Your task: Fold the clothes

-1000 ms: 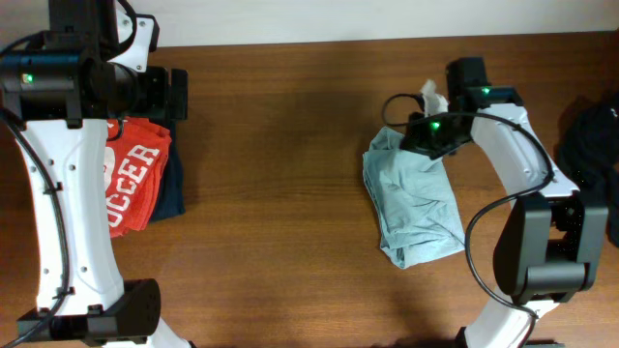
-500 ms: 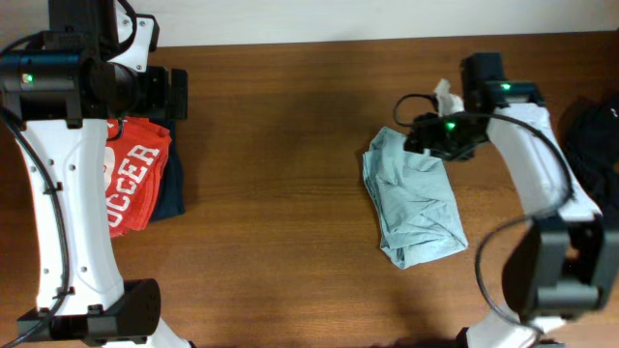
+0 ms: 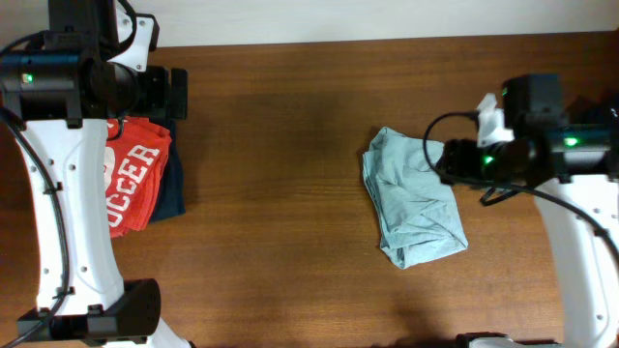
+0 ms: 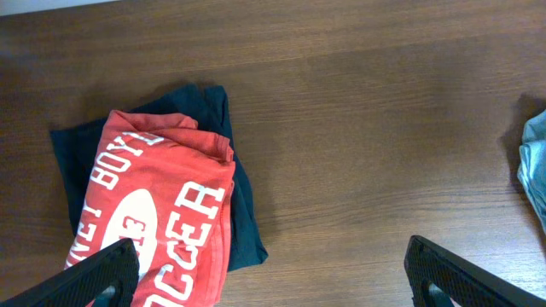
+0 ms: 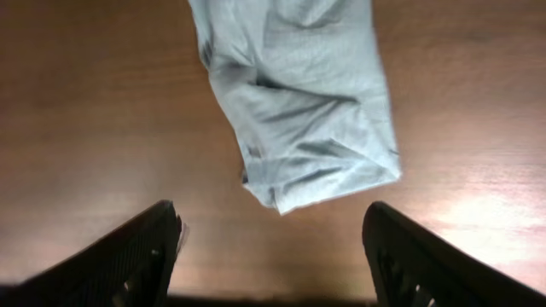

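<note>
On the brown wooden table (image 3: pixel 280 193), the thing lying nearest the robot's side is the task's garment, a plain pale grey-blue short-sleeved t-shirt of thin soft fabric (image 3: pixel 414 208). It sits right of the table's middle as a loosely bunched, wrinkled oblong, its narrower end toward the arm bases and its length running away from them. The right wrist view shows the same t-shirt (image 5: pixel 299 94) flat on the wood, ahead of the pincer rather than inside it. The right gripper (image 5: pixel 273 256) has its 2 dark fingers spread wide with only bare table between them, so it is released and holds nothing. From overhead, the right gripper (image 3: pixel 443 162) points at the shirt's right edge near its far end; whether it touches the cloth cannot be told. Well apart on the left lies a folded red t-shirt with white block lettering (image 4: pixel 162 213), resting on a folded dark navy garment (image 4: pixel 243 222) that shows along its right side. The left gripper (image 4: pixel 273 277) hangs above that stack's far end, fingers fully spread and empty. At the far right edge a crumpled black garment (image 3: pixel 590 130) is partly in view
</note>
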You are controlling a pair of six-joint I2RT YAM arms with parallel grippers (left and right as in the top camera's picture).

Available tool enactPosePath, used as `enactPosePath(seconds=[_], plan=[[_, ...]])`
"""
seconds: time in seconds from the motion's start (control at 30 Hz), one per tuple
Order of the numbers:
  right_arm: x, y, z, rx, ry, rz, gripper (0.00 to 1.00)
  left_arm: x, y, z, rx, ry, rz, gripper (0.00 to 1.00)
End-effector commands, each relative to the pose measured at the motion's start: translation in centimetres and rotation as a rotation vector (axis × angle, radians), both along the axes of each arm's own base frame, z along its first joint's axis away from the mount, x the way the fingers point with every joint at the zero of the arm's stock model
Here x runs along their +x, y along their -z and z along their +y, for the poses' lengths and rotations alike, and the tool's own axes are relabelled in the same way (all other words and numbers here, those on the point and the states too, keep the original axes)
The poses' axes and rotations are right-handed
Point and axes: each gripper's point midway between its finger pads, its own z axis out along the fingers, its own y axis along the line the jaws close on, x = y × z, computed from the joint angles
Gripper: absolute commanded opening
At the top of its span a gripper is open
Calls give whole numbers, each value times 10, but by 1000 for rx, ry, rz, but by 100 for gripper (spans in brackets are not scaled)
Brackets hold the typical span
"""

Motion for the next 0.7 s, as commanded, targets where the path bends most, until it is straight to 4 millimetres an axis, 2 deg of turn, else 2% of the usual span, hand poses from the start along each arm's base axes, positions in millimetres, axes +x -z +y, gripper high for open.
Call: enactPosePath(seconds=[0.0, 0.13, 0.2, 0.43, 0.67], plan=[[-15, 53, 18, 8, 1, 136, 71, -4, -13, 2, -6, -12, -40, 99], [-23, 101, 30, 8, -12, 181, 68, -5, -13, 2, -6, -11, -40, 99], [-23, 114, 31, 8, -17, 172, 67, -4, -13, 2, -6, -12, -40, 99], [-22, 141, 32, 21, 20, 152, 68, -4, -14, 2, -6, -12, -42, 99], [-16, 152, 35, 60, 74, 123, 67, -4, -14, 0, -13, -7, -41, 99]])
